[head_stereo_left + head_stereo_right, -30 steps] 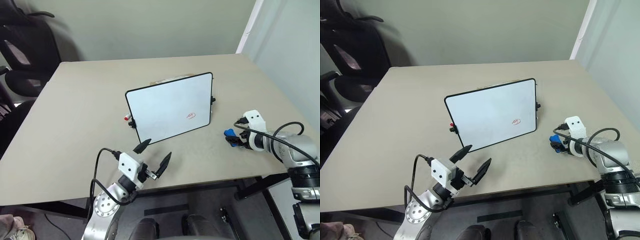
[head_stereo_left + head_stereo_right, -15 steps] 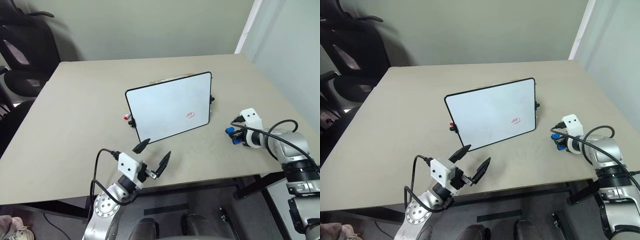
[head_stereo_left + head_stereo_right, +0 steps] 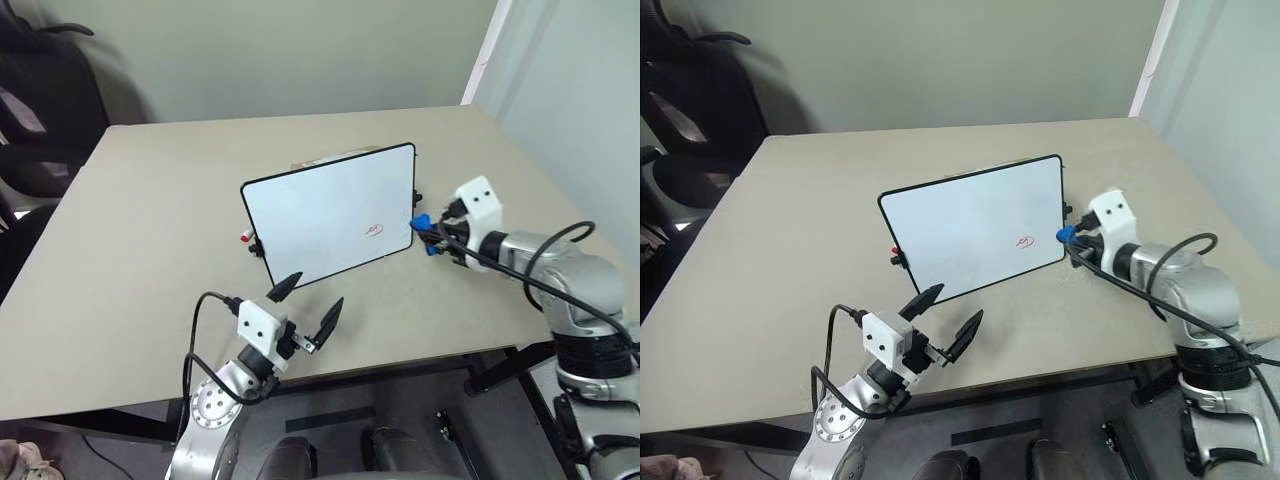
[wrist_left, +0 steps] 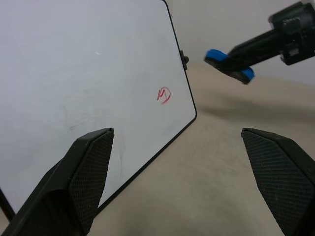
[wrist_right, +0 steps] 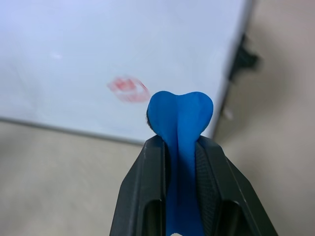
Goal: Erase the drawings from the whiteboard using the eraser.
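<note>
The whiteboard [image 3: 330, 215] stands propped upright mid-table, black-rimmed, with one small red scribble, the drawings [image 3: 372, 230], near its lower right corner. My right gripper [image 3: 428, 238] is shut on the blue eraser [image 3: 420, 224], held in the air just off the board's right edge, a little right of the scribble. In the right wrist view the eraser [image 5: 180, 128] sticks out between the fingers, with the scribble [image 5: 129, 89] close ahead. My left gripper [image 3: 308, 305] hangs open above the table's front edge, before the board's lower left part, holding nothing.
A red-tipped marker [image 3: 247, 237] pokes out behind the board's left edge. Black office chairs [image 3: 45, 110] stand off the table's left. A wall corner [image 3: 480, 50] rises at the back right. Bare tabletop [image 3: 150, 230] lies left of the board.
My right gripper closed on the eraser at the table's right, lifted it and carried it left and up to the board's right edge. The left arm stayed still. The camera shifted slightly.
</note>
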You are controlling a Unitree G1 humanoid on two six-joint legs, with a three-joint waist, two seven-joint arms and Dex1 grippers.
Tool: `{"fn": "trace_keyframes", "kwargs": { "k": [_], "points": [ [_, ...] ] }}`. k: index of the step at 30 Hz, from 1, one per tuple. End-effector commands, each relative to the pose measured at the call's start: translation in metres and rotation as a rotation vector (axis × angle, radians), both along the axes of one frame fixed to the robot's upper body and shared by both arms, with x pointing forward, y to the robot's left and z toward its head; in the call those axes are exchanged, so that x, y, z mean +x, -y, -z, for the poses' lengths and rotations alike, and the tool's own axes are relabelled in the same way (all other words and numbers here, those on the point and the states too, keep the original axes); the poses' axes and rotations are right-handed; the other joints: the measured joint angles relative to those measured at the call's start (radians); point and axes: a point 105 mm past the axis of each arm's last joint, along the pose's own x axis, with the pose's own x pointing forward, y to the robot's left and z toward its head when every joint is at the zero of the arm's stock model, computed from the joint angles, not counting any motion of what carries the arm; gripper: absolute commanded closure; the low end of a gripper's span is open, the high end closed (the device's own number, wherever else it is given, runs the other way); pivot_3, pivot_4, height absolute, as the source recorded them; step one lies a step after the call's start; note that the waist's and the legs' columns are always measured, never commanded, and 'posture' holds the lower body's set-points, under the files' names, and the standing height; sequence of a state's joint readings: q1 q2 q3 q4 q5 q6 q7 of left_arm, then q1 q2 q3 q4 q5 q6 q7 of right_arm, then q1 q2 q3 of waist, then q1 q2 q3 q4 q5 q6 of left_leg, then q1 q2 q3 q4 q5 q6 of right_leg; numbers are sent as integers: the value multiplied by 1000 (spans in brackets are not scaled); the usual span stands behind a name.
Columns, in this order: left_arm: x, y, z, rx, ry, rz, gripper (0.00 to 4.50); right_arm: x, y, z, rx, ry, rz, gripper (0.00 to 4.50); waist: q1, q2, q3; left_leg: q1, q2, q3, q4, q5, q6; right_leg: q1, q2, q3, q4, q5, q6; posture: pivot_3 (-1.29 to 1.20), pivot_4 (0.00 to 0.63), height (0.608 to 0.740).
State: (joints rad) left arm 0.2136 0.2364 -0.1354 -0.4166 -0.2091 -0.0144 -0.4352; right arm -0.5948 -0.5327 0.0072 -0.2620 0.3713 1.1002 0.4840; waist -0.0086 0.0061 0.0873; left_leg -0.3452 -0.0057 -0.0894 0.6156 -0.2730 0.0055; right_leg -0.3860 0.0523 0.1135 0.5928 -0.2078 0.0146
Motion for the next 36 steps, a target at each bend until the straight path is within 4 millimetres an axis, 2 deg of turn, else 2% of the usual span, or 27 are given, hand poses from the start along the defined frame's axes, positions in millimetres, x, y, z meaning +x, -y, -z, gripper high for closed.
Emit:
{"fn": "trace_keyframes", "kwargs": {
  "k": [1, 5, 9, 16, 19, 28, 31, 36],
  "points": [
    [1, 2, -5, -3, 27, 15, 0, 16, -10, -9, 8, 58, 30, 3823, 1, -1, 0, 0, 0, 0, 0, 0, 0, -2, 0, 0, 0, 0, 0, 0, 150, 736],
    [1, 2, -5, 1, 29, 18, 0, 39, -10, -4, 25, 47, 101, 3823, 8, 0, 0, -3, 0, 0, 0, 0, 0, -5, -1, 0, 0, 4, -2, 0, 150, 736],
    [0, 1, -6, 1, 31, 15, 0, 48, -17, 9, 17, 21, 109, 3823, 11, 0, 0, -4, 0, 0, -1, -1, 1, -6, -1, 0, 0, 6, -5, 0, 150, 736],
    [-4, -2, -8, -3, 36, 1, 0, 48, -29, 34, -13, -37, 82, 3823, -2, -1, 0, -5, 0, 0, -2, -2, -2, -7, -1, -1, 1, 8, -7, 0, 150, 736],
    [-5, -2, -9, -5, 36, -2, 0, 46, -38, 38, -15, -46, 49, 3823, -4, -1, 1, -5, 0, 0, -2, -2, -2, -9, -1, -1, 1, 9, -8, 0, 150, 736],
    [-8, -3, -10, -8, 36, -5, 0, 44, -65, 14, 9, 20, -47, 3823, -13, -1, 1, -5, 0, 0, -2, -2, -2, -12, -1, -1, 1, 11, -9, 0, 150, 736],
    [-8, -3, -11, -9, 36, -3, 0, 43, -70, 9, 8, 35, -69, 3823, -16, -1, 1, -4, 0, 0, -2, -2, -2, -13, -1, -1, 1, 12, -10, 0, 150, 736],
    [-8, -3, -11, -11, 36, -3, 0, 45, -76, -10, 21, 82, -83, 3823, -17, -1, 1, -4, 0, 0, -2, -2, -2, -14, -1, -1, 1, 13, -11, 0, 150, 736]
  ]
}}
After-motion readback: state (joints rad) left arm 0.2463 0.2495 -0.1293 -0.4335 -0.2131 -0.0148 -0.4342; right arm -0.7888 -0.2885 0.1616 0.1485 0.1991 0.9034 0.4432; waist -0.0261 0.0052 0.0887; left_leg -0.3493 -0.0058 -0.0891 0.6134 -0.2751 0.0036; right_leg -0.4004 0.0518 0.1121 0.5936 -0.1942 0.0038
